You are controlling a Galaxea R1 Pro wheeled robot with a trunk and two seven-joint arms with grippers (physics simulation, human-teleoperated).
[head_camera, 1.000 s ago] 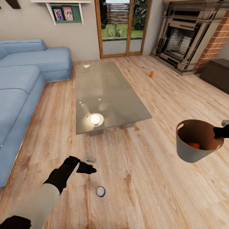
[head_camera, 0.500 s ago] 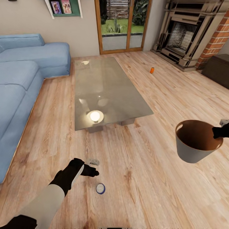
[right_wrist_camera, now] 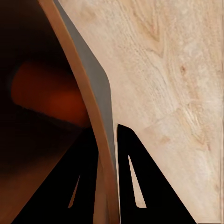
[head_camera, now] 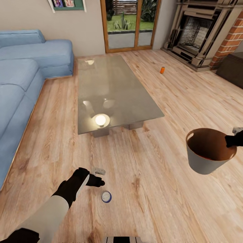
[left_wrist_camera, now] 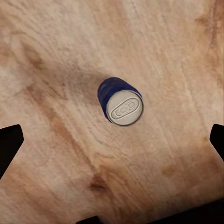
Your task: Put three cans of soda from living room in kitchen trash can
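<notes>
A dark blue can of soda (head_camera: 106, 196) stands upright on the wood floor, just beside and below my left gripper (head_camera: 100, 177). In the left wrist view the blue can (left_wrist_camera: 120, 101) shows its silvery top between the wide-apart fingers of the open left gripper (left_wrist_camera: 114, 140). An orange-red can (head_camera: 162, 70) stands on the floor far off, near the fireplace. My right gripper (head_camera: 234, 138) is shut on the rim of the pale grey trash can (head_camera: 206, 162), held above the floor. In the right wrist view the right gripper (right_wrist_camera: 109, 140) pinches the bin wall (right_wrist_camera: 91, 84); an orange-red can (right_wrist_camera: 46, 95) lies inside.
A glass coffee table (head_camera: 114, 91) fills the middle of the room. A blue corner sofa (head_camera: 20, 77) runs along the left. The ornate fireplace (head_camera: 199, 32) and a dark cabinet (head_camera: 233, 69) stand at the far right, with a glass door (head_camera: 128, 23) behind.
The head view has shifted, so the room sits higher in the picture. My left gripper now hangs a little nearer the blue can. The right gripper still holds the bin.
</notes>
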